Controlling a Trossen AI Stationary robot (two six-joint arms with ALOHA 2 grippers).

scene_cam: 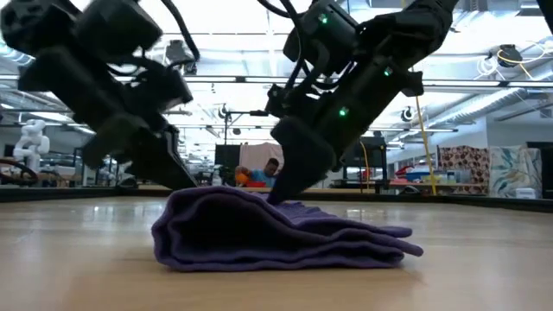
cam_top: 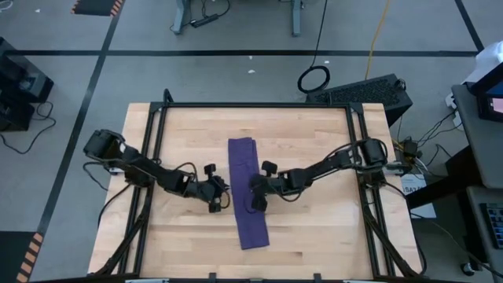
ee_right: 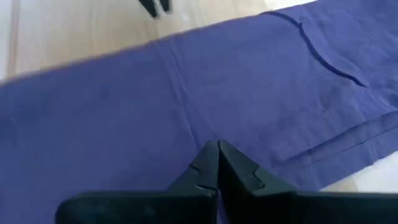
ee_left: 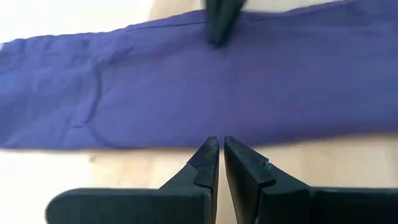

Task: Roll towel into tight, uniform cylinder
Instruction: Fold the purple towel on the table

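Note:
The purple towel (cam_top: 247, 192) lies flat on the wooden table as a long folded strip that runs from the far side to the near side. In the low view its stacked folds (scene_cam: 259, 233) show. My right gripper (cam_top: 256, 198) is shut, its tips down on the towel about midway along its length. It also shows in the low view (scene_cam: 281, 192) and in its own wrist view (ee_right: 217, 146). My left gripper (cam_top: 225, 191) is shut, with its tips (ee_left: 219, 143) low at the towel's left long edge. My right gripper presses its shut fingertips (ee_left: 217, 34) onto the towel's top face (ee_right: 186, 124), near the right long edge and about midway along the strip. The fingers slant down from the table's right. The towel lies flat on the table under them. My left gripper stands at the towel's left long edge (ee_left: 186, 144); I cannot tell whether it touches it.
Black frame rails run along the table's far edge (cam_top: 251, 104) and both sides. Bare wood (cam_top: 314, 228) lies on both sides of the towel. A dark case (cam_top: 361, 90) and cables lie beyond the far right corner.

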